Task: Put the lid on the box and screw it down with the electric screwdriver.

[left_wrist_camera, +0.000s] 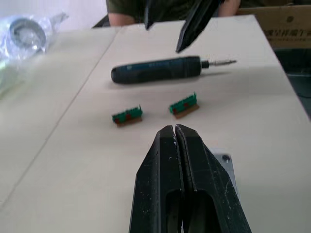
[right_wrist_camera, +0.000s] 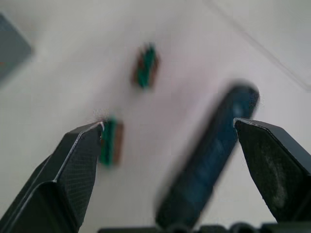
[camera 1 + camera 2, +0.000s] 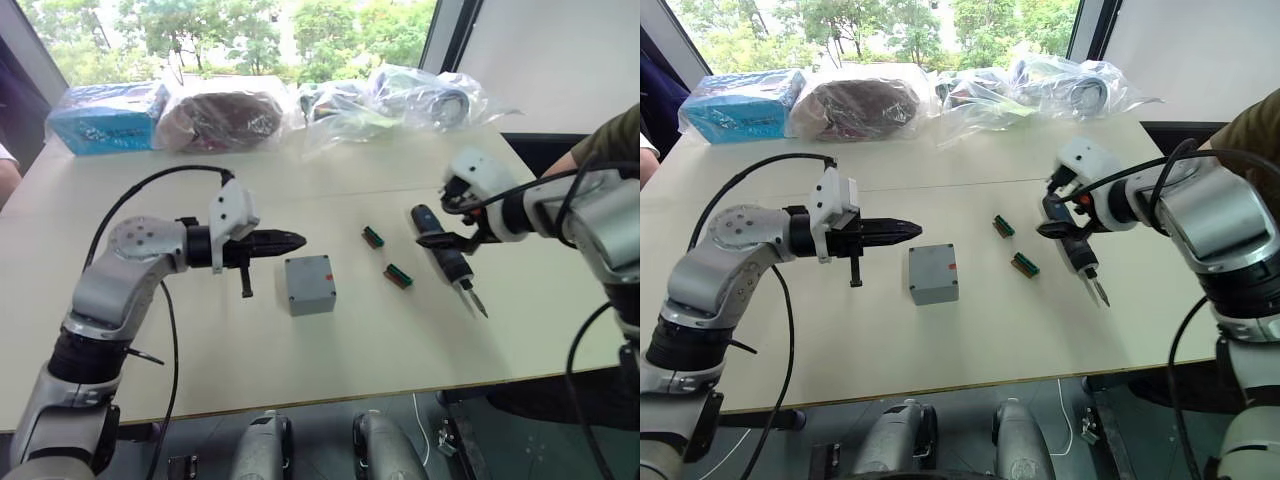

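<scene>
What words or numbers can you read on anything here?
None can be read.
Large blue package at the table's far edge: white markings, too blurred.
Small square grey plastic box: a small red mark, too small.
Brown cardboard carton beyond the table: dark print, illegible.

Pale beige bench (image 3: 330, 360), matte, a seam line running across it at mid-depth. Window (image 3: 250, 35) along the far edge at 12 o'clock, green trees outside, daylight coming in. Dark window frame post (image 3: 447, 35) at 1 o'clock, plain white wall (image 3: 560, 60) beside it at 2 o'clock. Clear plastic bags (image 3: 400, 100) and a blue package (image 3: 108, 117) line the far bench edge. Grey floor (image 3: 330, 420) below the near edge at 6 o'clock.
</scene>
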Robot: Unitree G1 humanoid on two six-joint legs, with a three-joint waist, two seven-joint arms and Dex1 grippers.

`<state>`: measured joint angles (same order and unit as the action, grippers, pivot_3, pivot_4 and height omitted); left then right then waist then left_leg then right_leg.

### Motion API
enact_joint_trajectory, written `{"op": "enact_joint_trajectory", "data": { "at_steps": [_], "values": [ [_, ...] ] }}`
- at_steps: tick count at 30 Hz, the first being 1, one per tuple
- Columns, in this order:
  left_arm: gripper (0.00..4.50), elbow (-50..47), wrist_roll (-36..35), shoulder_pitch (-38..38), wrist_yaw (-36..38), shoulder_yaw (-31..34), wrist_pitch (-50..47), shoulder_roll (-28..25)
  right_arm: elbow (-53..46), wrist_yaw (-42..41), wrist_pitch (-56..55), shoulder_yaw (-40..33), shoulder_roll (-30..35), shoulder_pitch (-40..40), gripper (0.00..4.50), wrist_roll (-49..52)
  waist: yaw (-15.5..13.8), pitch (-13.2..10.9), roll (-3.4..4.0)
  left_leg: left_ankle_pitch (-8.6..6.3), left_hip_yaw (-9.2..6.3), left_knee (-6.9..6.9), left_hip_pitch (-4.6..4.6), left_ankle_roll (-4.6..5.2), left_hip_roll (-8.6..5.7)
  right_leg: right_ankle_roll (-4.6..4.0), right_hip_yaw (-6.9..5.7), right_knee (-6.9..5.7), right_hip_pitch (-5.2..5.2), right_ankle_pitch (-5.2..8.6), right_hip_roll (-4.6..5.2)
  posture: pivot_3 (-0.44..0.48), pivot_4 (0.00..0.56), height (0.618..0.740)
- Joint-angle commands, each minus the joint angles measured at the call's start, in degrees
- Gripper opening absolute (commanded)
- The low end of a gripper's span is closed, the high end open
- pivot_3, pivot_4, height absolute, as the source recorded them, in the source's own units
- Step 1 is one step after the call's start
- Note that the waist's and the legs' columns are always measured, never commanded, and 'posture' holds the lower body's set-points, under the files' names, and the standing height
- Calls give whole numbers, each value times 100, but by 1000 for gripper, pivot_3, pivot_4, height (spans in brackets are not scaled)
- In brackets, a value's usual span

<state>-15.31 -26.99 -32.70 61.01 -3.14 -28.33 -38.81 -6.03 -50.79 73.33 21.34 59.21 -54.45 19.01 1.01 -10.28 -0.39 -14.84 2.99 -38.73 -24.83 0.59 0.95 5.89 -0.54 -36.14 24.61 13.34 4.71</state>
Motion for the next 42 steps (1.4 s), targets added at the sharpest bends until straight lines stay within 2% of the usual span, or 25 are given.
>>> {"op": "enact_joint_trajectory", "data": {
  "at_steps": [1,11,19,22,28,30,33,36,38,40,42],
  "values": [
    [0,-283,-216,-165,-25,141,-9,50,1022,-418,-49,675,37,-616,4488,-439,0,0,0,0,0,0,0,0,0,0,1,0,1,0,-3,0,150,740],
    [0,-529,-293,-76,-134,142,-15,99,4028,-1309,-291,1785,-1105,-1610,4488,-1128,-35,-2,2,0,5,-2,-2,0,-1,1,4,-4,3,-1,-3,0,150,740],
    [0,-726,-333,73,-305,167,-13,102,5413,-1676,-954,2069,-1820,-1811,4488,-1819,-27,-2,2,0,5,-3,-3,0,-2,2,4,-6,3,-1,-3,0,150,740],
    [0,-783,-330,154,-373,166,-3,113,5820,-1695,-1166,1987,-2097,-1892,3858,-2034,-19,-1,2,0,5,-7,-3,-1,-2,2,4,-8,3,-1,-3,0,150,740],
    [0,-855,-195,425,-365,68,36,-18,6269,-1687,-1356,1704,-2338,-2120,1963,-2364,6,-1,2,0,4,-6,-1,-1,-1,2,3,-9,2,-1,-6,0,150,740],
    [0,-821,-156,474,-337,45,69,-67,6375,-1550,-1371,1531,-2368,-2227,1903,-2442,7,-1,2,0,4,-5,-1,-1,-1,2,3,-9,2,-1,-6,0,150,740],
    [0,-589,-36,585,-307,14,184,-102,6072,-1491,-1353,1353,-2286,-2393,1903,-2526,-1,-4,8,1,5,-5,-1,-1,-1,2,4,-10,3,-1,-5,0,150,740],
    [0,-212,188,650,-210,-85,374,-141,4606,-1411,-1209,822,-2067,-2305,1903,-2317,-10,-19,33,1,7,-4,-2,-1,-1,2,4,-10,6,-1,-4,0,150,740],
    [0,-46,293,641,-125,-160,465,-141,3465,-1021,-1104,-122,-2187,-2062,1903,-1903,2,-24,40,1,12,-2,-10,-1,-2,2,9,-13,21,-1,-4,0,150,740],
    [0,132,403,613,-67,-252,566,-93,2447,-301,-1118,-1404,-2671,-1745,1903,-1413,4,-22,39,1,10,1,-22,-1,1,2,9,-19,39,-1,-9,0,150,740],
    [0,298,481,610,-53,-345,654,-20,1545,264,-1248,-2202,-3174,-1387,1903,-1115,-11,-22,39,3,8,10,-23,-4,3,2,9,-19,42,-1,-12,0,150,740]
  ]
}}
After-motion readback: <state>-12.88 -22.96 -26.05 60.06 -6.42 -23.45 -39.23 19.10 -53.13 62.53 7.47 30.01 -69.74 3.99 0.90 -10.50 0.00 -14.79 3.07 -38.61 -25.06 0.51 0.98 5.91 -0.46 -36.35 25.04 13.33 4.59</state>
